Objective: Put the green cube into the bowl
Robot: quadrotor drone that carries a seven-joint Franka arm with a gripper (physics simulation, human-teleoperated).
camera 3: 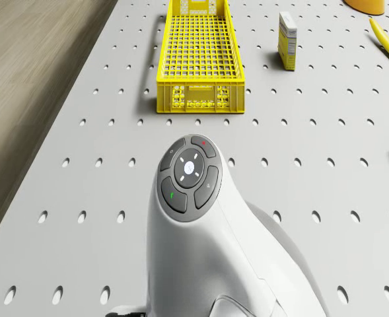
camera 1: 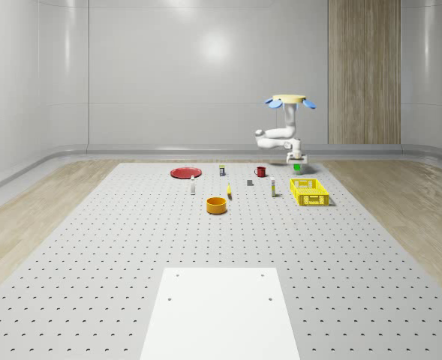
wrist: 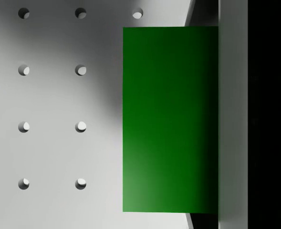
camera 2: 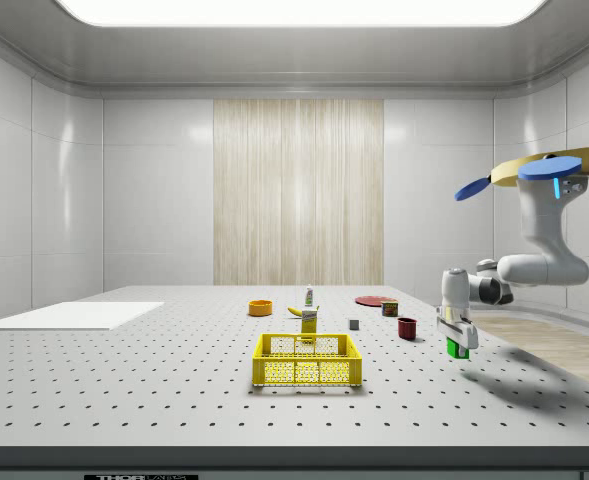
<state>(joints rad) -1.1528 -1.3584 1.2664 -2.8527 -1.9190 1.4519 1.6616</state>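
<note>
The green cube (camera 1: 296, 166) (camera 2: 458, 348) hangs a little above the perforated table, with my gripper (camera 1: 296, 163) (camera 2: 458, 343) shut on it. In the wrist view the cube (wrist: 171, 119) sits against one finger (wrist: 232, 119), the holed tabletop behind it. The drone (camera 1: 290, 101) (camera 2: 552, 172) hovers over the table's far right part, beyond the yellow basket, its white arm (camera 3: 207, 251) bent downward. The orange bowl (camera 1: 217, 205) (camera 2: 260, 307) stands upright near the table's middle, well apart from the gripper, toward the whole-scene view's left.
A yellow mesh basket (camera 1: 309, 192) (camera 2: 306, 360) (camera 3: 195, 59) sits just in front of the gripper. A red mug (camera 1: 260, 171), red plate (camera 1: 184, 172), banana (camera 1: 229, 193), small boxes (camera 3: 287, 39) and a grey block (camera 1: 250, 181) lie between. A white panel (camera 1: 221, 311) covers the near table.
</note>
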